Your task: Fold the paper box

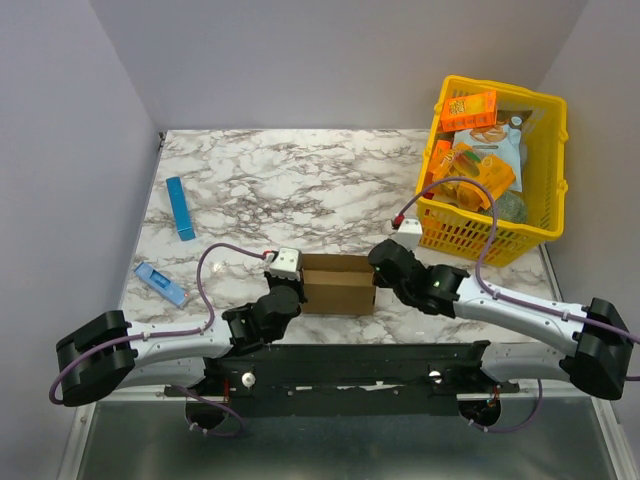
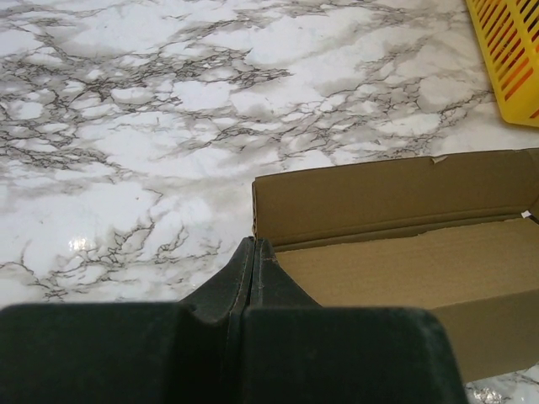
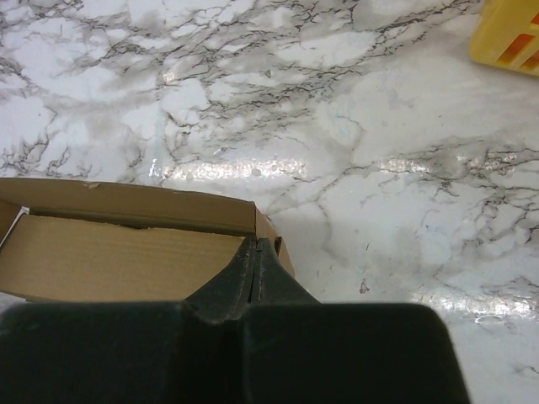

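The paper box (image 1: pixel 338 283) is a small brown carton with its top open, standing on the marble table near the front middle. My left gripper (image 1: pixel 297 290) is at its left end and my right gripper (image 1: pixel 377 268) at its right end. In the left wrist view the fingers are pressed together at my left gripper (image 2: pixel 253 244), right on the top edge of the left end wall of the box (image 2: pixel 404 261). In the right wrist view my right gripper (image 3: pixel 256 244) is shut the same way at the right end wall of the box (image 3: pixel 118 252).
A yellow basket (image 1: pixel 545 215) with orange snack boxes (image 1: pixel 470 108) and bags stands at the back right; its corner also shows in the left wrist view (image 2: pixel 514 59). A slim blue bar (image 1: pixel 180 208) and a small blue packet (image 1: pixel 160 283) lie at the left.
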`<state>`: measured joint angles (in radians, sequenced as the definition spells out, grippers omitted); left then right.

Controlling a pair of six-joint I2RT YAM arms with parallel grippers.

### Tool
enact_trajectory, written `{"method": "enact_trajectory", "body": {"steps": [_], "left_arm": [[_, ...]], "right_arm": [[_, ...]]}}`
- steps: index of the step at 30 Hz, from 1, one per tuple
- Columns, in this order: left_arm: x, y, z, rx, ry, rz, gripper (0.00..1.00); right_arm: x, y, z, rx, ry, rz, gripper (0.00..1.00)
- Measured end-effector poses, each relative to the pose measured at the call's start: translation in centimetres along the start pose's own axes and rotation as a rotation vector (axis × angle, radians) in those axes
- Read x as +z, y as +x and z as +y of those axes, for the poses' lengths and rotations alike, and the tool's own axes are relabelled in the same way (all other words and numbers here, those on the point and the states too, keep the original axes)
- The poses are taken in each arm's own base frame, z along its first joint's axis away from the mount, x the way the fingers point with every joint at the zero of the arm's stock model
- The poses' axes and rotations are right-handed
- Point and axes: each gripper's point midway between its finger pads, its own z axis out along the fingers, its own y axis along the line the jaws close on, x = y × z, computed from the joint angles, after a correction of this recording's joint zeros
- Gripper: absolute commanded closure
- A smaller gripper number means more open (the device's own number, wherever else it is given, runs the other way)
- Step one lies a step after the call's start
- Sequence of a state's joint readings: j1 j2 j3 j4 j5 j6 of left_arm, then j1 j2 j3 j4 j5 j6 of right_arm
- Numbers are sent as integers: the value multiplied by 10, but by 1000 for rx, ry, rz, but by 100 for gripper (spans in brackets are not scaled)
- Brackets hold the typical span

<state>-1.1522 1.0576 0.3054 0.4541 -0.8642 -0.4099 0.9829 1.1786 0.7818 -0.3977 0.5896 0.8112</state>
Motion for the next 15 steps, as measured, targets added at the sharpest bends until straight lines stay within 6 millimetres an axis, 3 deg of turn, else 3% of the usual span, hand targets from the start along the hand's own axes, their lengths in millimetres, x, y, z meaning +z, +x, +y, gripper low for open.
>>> {"method": "enact_trajectory", "body": {"steps": [9, 15], "left_arm": [[0, 2, 2, 1, -10, 0, 100], [0, -3, -1, -2, 2, -15, 100]], "right_arm": [[-4, 16, 2, -45, 40, -12, 99], [-8, 16, -1, -44, 70, -41, 100]]}}
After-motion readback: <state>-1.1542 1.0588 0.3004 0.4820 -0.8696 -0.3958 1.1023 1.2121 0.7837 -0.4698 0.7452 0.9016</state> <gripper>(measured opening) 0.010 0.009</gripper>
